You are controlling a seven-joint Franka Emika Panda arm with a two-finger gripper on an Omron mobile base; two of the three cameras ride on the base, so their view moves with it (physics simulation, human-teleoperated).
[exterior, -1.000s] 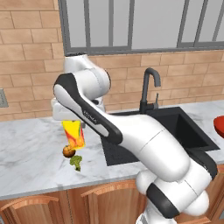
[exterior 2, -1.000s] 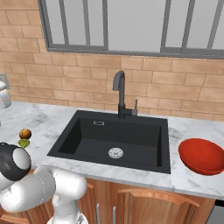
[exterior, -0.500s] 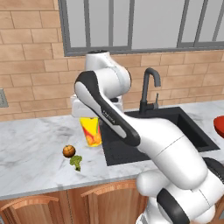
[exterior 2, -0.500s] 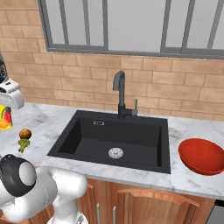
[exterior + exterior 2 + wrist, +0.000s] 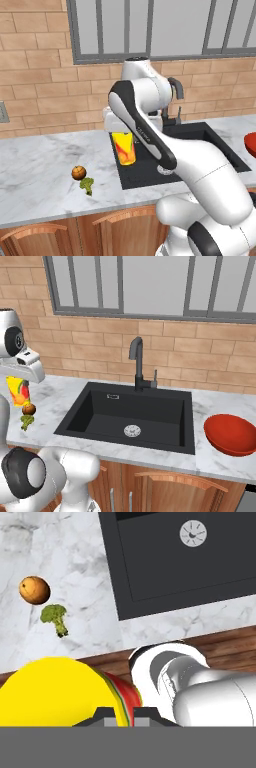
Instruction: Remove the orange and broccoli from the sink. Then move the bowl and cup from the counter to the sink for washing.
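We see the sink (image 5: 131, 417) across the middle of the right base view, its basin bare but for the drain. The bowl (image 5: 231, 434) sits at right on the counter (image 5: 40, 165); stiff and glossy, it looks best pinched at the rim. Our gripper (image 5: 123, 131) is clamped on the cup (image 5: 124, 148), hanging at center of the left base view over the sink's near-left edge; it seems light and rigid. Orange (image 5: 78, 172) and broccoli (image 5: 87, 185) lie lower left, just beside each other.
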